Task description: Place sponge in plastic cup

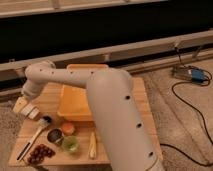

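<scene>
My arm reaches across to the table's left edge, where the gripper (30,110) hangs well above the wood. The short pale object with a cream top (21,105) is part of the gripper. The sponge is hidden from me; I cannot tell whether it is inside the gripper or behind it.
A yellow-orange tray (80,100) fills the middle of the wooden table (142,115). In front of it stand a dark cup (55,135), an orange cup (68,128) and a green cup (71,144). Grapes (37,152), a long-handled utensil (31,142) and a pale stick (92,145) lie near the front edge.
</scene>
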Controlling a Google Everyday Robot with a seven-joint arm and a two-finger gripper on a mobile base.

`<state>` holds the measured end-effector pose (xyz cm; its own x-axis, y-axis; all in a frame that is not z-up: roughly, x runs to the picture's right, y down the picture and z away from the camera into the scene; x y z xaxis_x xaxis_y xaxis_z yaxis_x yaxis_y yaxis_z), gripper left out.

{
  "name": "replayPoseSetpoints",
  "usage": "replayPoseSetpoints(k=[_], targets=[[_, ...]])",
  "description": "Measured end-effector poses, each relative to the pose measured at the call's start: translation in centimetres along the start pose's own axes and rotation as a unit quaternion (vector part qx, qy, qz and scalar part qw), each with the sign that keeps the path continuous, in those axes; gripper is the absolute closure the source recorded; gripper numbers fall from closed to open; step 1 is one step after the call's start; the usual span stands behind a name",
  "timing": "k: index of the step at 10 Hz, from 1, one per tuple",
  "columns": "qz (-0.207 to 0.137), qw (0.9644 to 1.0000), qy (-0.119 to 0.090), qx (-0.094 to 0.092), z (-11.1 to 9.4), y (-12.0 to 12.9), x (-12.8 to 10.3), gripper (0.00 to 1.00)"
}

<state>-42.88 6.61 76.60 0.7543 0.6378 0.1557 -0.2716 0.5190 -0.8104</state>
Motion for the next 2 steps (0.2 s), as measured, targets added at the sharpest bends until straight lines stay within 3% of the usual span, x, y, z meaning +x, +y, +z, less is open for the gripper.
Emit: replayPoseSetpoints(k=[2], targets=[[0.002,1.0000,-0.002,0.002,-0.31,-0.23,0.09,0.20]])
